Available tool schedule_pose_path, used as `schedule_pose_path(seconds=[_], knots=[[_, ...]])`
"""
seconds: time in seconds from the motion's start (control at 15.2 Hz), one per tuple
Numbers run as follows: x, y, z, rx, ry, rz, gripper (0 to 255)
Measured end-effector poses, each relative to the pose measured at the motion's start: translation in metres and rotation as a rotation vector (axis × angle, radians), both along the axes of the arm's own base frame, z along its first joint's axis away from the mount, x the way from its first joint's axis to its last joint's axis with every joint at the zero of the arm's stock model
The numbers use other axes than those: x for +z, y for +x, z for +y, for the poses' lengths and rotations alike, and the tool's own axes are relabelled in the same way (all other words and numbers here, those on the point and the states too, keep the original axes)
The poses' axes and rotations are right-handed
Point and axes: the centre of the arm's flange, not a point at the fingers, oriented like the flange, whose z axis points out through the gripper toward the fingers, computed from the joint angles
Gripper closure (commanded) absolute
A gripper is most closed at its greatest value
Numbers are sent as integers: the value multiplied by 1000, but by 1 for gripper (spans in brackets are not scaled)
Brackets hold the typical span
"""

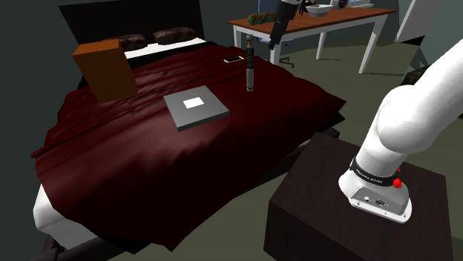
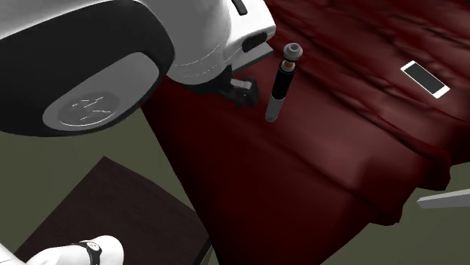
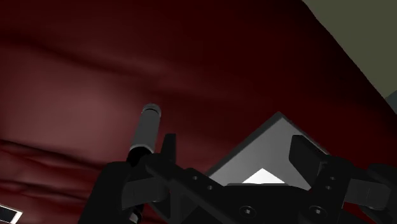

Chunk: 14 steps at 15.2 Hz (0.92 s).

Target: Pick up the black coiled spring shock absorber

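- My gripper (image 3: pixel 235 151) is spread wide, the two fingers well apart and clasping nothing.
- The shock absorber (image 3: pixel 146 129) is a slim dark rod with a grey lower tube. It sits just outside one of my fingers, not between them, and I am not touching it.
- In the shoulder view the shock absorber (image 1: pixel 251 67) appears to stand on end on the dark red cover of the bed (image 1: pixel 148 170), towards the far side.
- In the second exterior view the shock absorber (image 2: pixel 279 84) carries a round eye at its upper end, and my gripper hangs close by at its 9 o'clock.
- A flat grey slab (image 1: pixel 194 108) with a white patch lies on the bed at the shock absorber's 8 o'clock in the shoulder view.
- A small white phone (image 1: pixel 233 59) lies near the shock absorber at its 10 o'clock.
- A brown box (image 1: pixel 104 70) stands at the slab's 10 o'clock, near the pillows.
- Beyond the bed at 1 o'clock is a brown tabletop (image 1: pixel 334 21) on white legs.
- My dark stand (image 1: pixel 326 207) is at the shoulder view's 5 o'clock.
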Motion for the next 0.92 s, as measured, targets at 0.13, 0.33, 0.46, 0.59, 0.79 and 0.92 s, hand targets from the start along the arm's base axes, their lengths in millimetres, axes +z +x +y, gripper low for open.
schedule_pose_path(seconds=[0.13,0.33,0.46,0.59,0.79,0.92], knots=[[-5,18,-17,22,18,-14,0],[-13,50,-41,56,43,-33,0],[-22,68,-56,78,61,-47,0],[-27,90,-72,100,77,-60,0],[-34,124,-93,134,103,-81,0],[-44,139,-102,150,115,-91,0]])
